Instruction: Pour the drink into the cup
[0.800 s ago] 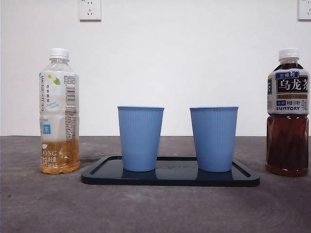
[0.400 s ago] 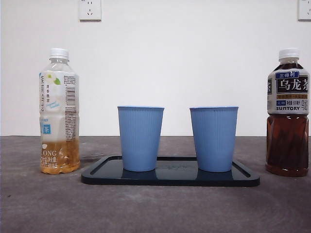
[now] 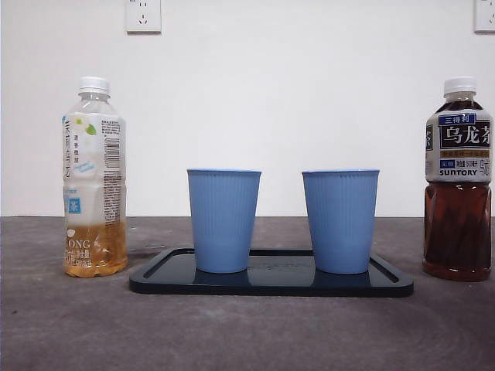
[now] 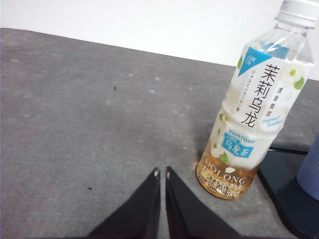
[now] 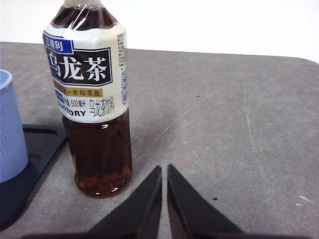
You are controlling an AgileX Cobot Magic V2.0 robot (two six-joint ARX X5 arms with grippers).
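Note:
Two blue ribbed cups (image 3: pixel 223 220) (image 3: pixel 340 220) stand upright on a dark tray (image 3: pixel 271 284) in the middle of the table. To the left of the tray stands a capped bottle (image 3: pixel 94 178) with a little pale tea in it, also the bottle (image 4: pixel 251 104) in the left wrist view. A capped bottle of dark tea (image 3: pixel 458 179) stands right of the tray, also the bottle (image 5: pixel 94 94) in the right wrist view. My left gripper (image 4: pixel 161 173) is shut with nothing in it, a short way from the pale bottle. Close to the dark bottle, my right gripper (image 5: pixel 164 168) is shut and empty too.
A white wall with two sockets (image 3: pixel 143 15) rises behind the grey table (image 3: pixel 247 332). The table's rounded corner (image 5: pixel 309 60) shows beyond the dark bottle in the right wrist view. Neither arm appears in the front view.

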